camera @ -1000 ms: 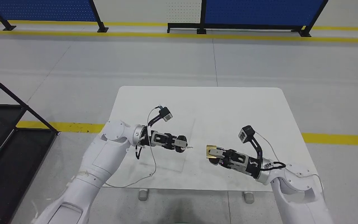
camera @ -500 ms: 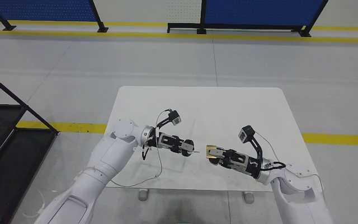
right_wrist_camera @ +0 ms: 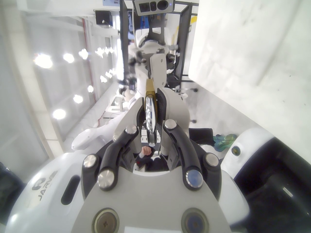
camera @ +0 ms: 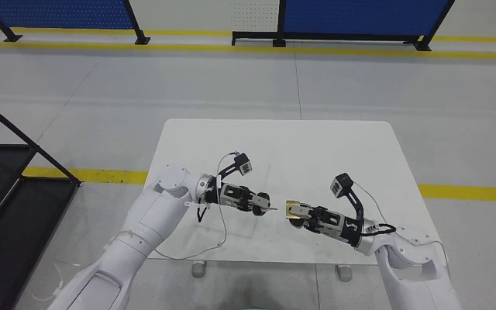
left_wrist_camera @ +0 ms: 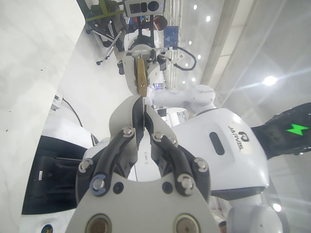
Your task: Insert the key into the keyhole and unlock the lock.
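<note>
A brass padlock [camera: 294,209] hangs above the white table [camera: 325,147] near its front edge, with my right gripper [camera: 302,215] shut on it. In the right wrist view the padlock [right_wrist_camera: 150,98] sits edge-on between the fingers [right_wrist_camera: 170,103]. My left gripper [camera: 266,206] faces it from the left, shut on a thin silver key [camera: 274,209]. In the left wrist view the key [left_wrist_camera: 144,116] is pinched between the dark pads and points at the padlock [left_wrist_camera: 141,76]. The key tip is just short of the lock body; whether they touch I cannot tell.
Both arms hover over the front half of the table. A black cart [camera: 23,194] stands on the floor to the left. Blue barrier panels [camera: 356,15] line the far side of the room.
My left arm has moved to the right, bringing the key a little closer to the padlock. The right arm and the padlock have stayed where they were.
</note>
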Controlling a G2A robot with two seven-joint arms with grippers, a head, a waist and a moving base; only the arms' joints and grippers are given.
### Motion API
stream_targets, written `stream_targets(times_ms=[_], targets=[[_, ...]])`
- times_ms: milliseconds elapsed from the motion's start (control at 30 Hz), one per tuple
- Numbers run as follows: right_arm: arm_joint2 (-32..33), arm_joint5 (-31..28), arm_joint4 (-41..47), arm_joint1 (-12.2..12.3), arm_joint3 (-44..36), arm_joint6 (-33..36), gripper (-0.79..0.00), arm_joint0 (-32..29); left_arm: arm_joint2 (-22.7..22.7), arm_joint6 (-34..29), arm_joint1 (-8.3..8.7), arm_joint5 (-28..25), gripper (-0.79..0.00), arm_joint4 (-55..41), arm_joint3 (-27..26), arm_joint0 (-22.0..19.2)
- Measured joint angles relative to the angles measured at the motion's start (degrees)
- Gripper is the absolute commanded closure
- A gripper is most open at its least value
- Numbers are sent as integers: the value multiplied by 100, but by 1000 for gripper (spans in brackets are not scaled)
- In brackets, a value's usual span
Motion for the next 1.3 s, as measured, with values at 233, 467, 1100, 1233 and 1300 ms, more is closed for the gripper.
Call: stream_targets(times_ms=[233,467,1100,1233,1300], targets=[[0,0,0,0,0,0,0,0,174,-98,-60,342,0,-208,305,-187],[0,0,0,0,0,0,0,0,349,-262,-132,343,0,-349,557,-362],[0,0,0,0,0,0,0,0,862,-285,-183,132,0,-583,844,-690],[0,0,0,0,0,0,0,0,904,-285,-181,81,0,-630,875,-733],[0,0,0,0,0,0,0,0,920,-285,-180,57,0,-636,878,-745]])
